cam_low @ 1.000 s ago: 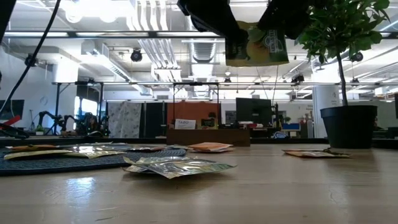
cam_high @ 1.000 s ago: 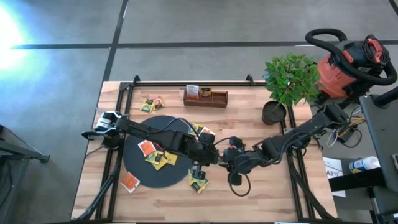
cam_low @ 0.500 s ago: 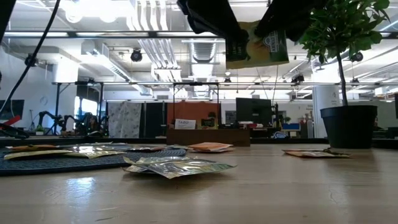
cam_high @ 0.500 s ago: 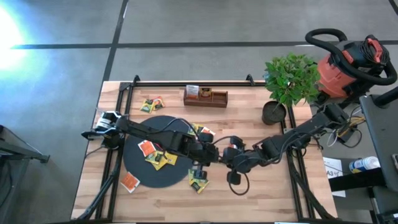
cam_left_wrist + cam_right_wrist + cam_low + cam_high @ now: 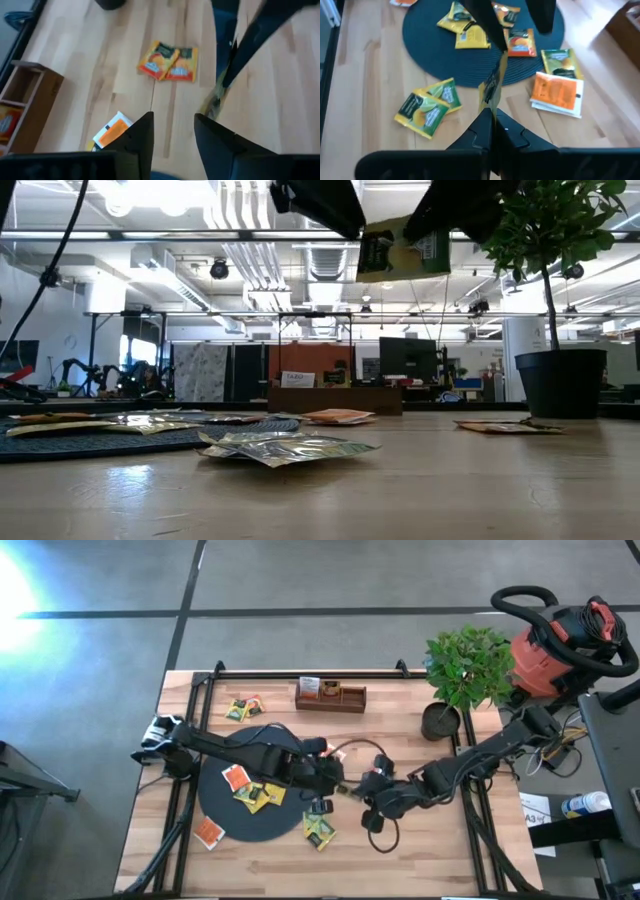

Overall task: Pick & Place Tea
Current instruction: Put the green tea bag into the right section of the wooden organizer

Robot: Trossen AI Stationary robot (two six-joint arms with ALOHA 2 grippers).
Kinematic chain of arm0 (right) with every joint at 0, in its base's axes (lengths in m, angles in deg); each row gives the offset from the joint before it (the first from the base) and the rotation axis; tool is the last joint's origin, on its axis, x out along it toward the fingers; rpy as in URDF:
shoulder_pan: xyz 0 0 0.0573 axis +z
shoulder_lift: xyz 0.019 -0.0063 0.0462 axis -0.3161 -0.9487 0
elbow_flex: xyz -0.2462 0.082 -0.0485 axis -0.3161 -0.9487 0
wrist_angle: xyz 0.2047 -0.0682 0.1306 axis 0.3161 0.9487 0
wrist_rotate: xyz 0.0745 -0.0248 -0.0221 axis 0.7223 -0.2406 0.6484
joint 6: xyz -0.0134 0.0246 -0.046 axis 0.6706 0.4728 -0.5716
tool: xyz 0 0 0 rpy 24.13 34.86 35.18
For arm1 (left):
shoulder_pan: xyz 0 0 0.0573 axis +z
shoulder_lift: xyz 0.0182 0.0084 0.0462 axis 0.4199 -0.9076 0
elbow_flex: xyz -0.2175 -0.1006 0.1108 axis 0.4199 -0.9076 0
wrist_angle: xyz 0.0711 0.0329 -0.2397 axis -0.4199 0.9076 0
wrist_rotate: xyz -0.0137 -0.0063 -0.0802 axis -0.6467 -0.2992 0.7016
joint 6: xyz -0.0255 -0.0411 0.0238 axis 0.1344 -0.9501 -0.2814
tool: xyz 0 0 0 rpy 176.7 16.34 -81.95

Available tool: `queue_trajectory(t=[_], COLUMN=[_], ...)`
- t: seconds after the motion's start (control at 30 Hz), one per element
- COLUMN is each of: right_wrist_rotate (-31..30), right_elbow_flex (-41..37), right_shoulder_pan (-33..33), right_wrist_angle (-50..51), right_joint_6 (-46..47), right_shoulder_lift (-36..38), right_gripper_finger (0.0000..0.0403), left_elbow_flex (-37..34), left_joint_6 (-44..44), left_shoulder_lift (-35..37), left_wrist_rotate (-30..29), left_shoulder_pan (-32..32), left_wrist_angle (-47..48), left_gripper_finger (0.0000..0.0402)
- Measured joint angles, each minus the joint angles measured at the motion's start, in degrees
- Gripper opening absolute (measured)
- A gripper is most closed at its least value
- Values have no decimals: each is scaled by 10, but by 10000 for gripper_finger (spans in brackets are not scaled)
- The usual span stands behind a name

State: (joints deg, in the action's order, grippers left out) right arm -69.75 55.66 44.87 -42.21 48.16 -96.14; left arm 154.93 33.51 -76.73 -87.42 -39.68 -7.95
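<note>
A green-and-yellow tea packet [image 5: 403, 250] hangs high above the table, with my right gripper [image 5: 492, 127] shut on it. In the right wrist view the packet [image 5: 494, 82] shows edge-on. My left gripper [image 5: 172, 135] stands open just to the packet's left, with nothing between its fingers. Several more tea packets lie flat on the black disc [image 5: 215, 802] and on the wood around it, among them a green pair [image 5: 319, 831] and an orange one [image 5: 207, 832]. My right gripper pinches the packet's near edge [image 5: 492, 111] between its two fingers. The fingers slant down from the table's right side. The packet is lifted clear of the table, stands on edge and is slightly tilted, reaching away from the fingers toward the left arm.
A brown wooden compartment tray [image 5: 330, 696] stands at the far edge with packets in it. A potted plant [image 5: 462, 670] is at the far right. Two packets [image 5: 242, 708] lie at the far left. Bare wood stretches along the near edge.
My left gripper has come off the packet, opened, risen and drawn back a little toward the table's left, rolling as it went. The packet has passed to my right gripper and has tipped slightly.
</note>
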Motion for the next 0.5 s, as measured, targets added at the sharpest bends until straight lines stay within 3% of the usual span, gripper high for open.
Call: queue_trajectory(t=[0.3,0.4,0.5], right_wrist_rotate=[-94,-126,-162], right_elbow_flex=[-3,-9,-24], right_shoulder_pan=[11,11,10], right_wrist_angle=[-2,-2,-38], right_joint_6=[27,49,51], right_shoulder_lift=[43,70,97], right_gripper_finger=[8,8,8], left_elbow_flex=[-93,-157,-240], left_joint_6=[-103,-131,-144], left_shoulder_lift=[105,161,212], left_wrist_rotate=[-65,-72,-65], left_shoulder_pan=[1,3,9], left_wrist_angle=[-65,-163,-319], left_gripper_finger=[135,135,135])
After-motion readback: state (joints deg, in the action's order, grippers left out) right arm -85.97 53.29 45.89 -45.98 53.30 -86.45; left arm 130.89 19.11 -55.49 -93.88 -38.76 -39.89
